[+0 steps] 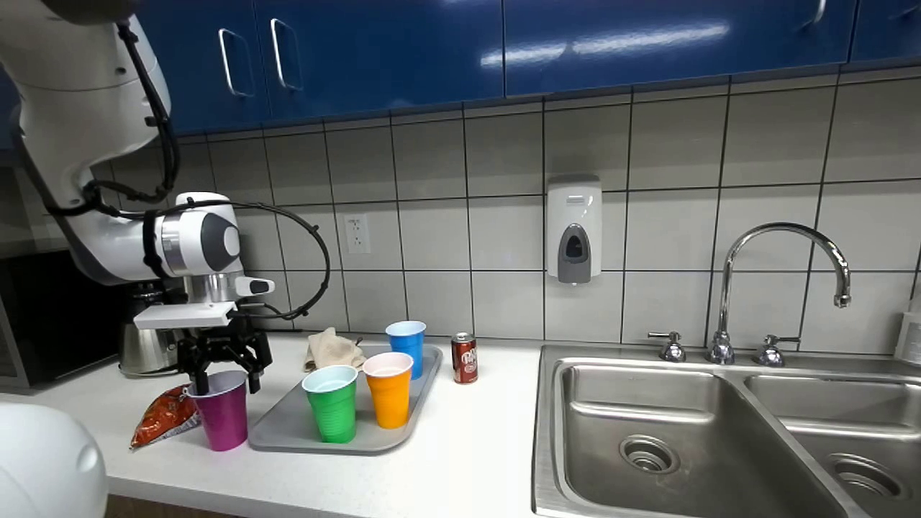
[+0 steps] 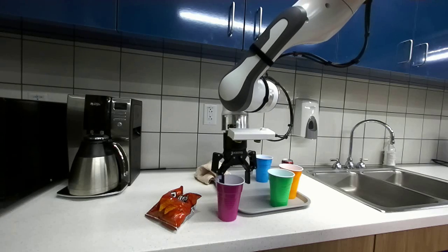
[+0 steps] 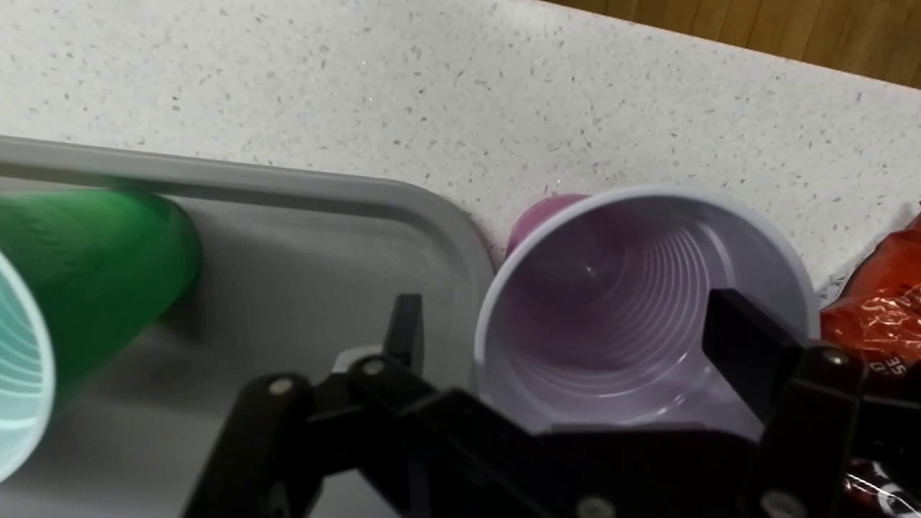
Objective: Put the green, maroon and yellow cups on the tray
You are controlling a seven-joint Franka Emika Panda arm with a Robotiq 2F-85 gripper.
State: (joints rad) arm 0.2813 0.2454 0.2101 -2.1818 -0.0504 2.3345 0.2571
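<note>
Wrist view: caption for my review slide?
Open gripper at the maroon cup, which stands beside the gray tray bearing the green cup.

Chip bag (image 2: 171, 210): white "D", letters after it broken by fold; in wrist view, few white letters on same bag, seemingly "SE". Soda can (image 1: 465, 358): white script, "Dr" legible, rest too small. Gripper (image 2: 234, 178): "ROBOTIQ", small white capitals on black body. Coffee maker (image 2: 105, 119): brand name on black front and button markings, all too small to read. Soap dispenser (image 1: 574, 230): tiny label, illegible.
</note>
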